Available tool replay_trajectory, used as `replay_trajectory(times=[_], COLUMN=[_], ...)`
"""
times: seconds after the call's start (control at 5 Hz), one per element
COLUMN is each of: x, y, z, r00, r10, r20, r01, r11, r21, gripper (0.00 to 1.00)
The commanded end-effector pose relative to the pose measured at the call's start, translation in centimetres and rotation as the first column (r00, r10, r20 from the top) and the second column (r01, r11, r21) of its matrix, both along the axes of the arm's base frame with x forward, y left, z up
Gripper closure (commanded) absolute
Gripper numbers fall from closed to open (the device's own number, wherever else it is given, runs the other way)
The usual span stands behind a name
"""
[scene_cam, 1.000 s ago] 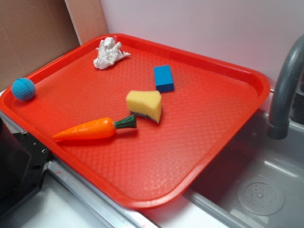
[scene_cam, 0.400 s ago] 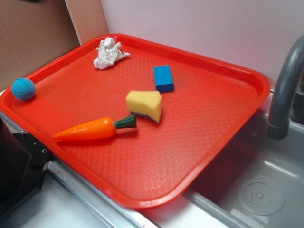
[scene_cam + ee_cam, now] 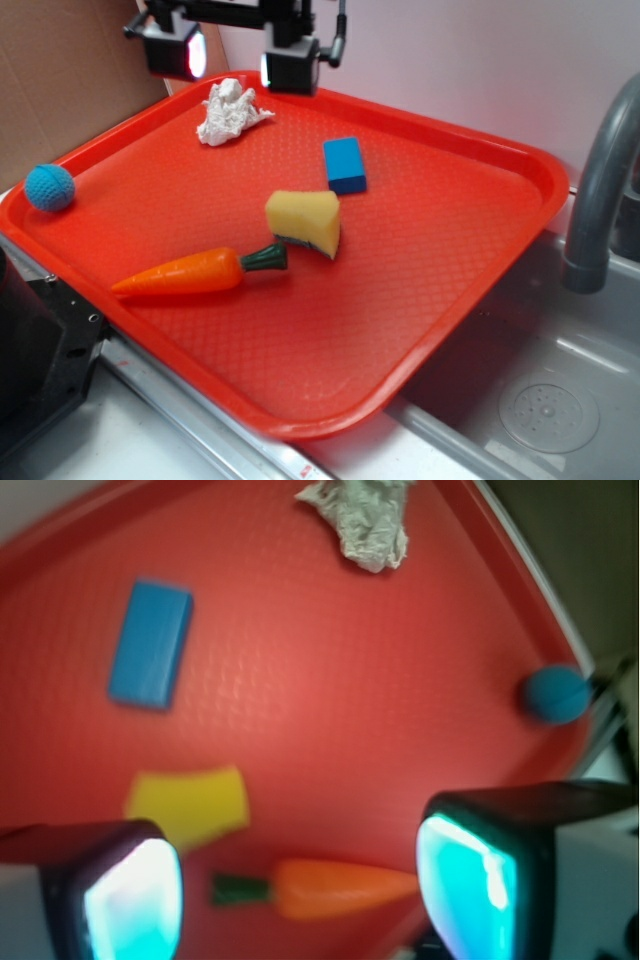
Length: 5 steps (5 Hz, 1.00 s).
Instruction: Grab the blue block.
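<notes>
Jaws (image 3: 232, 62) wide open, empty, high at upper left, prob. for clear overview before descent. Block (image 3: 345, 165) lies flat on tray (image 3: 420, 300), center-right; upper left in wrist view (image 3: 150, 643).

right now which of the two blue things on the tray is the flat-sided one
The blue block, lying near the tray's middle behind the yellow sponge. The other blue thing is a round knitted ball at the tray's left edge.

Blue block (image 3: 344, 165), small, rectangular, lying flat, untouched
</notes>
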<state>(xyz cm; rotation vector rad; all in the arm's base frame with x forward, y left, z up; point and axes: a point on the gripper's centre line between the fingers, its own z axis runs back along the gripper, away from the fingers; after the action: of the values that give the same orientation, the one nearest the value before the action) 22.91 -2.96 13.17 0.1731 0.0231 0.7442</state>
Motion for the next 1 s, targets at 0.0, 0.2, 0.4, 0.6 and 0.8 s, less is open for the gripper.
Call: replay_trajectory(times=[0.0, 0.2, 0.4, 0.6, 0.8], x=[0.4, 0.4, 3.2, 5.4, 2.3], y=[1.1, 1.1, 0.6, 0.2, -1.5], z=[1.1, 1.1, -1.5, -4.0, -6.1], r00=[0.999, 0.999, 0.987, 0.989, 0.986], r10=[0.022, 0.022, -0.051, -0.078, -0.07], r20=[0.049, 0.049, 0.15, 0.126, 0.152], r01=[-0.021, -0.021, 0.053, 0.072, 0.065], r11=[1.0, 1.0, 0.999, 0.996, 0.997], r21=[-0.002, -0.002, -0.005, 0.056, 0.036], gripper=[0.0, 0.0, 0.0, 0.0, 0.0])
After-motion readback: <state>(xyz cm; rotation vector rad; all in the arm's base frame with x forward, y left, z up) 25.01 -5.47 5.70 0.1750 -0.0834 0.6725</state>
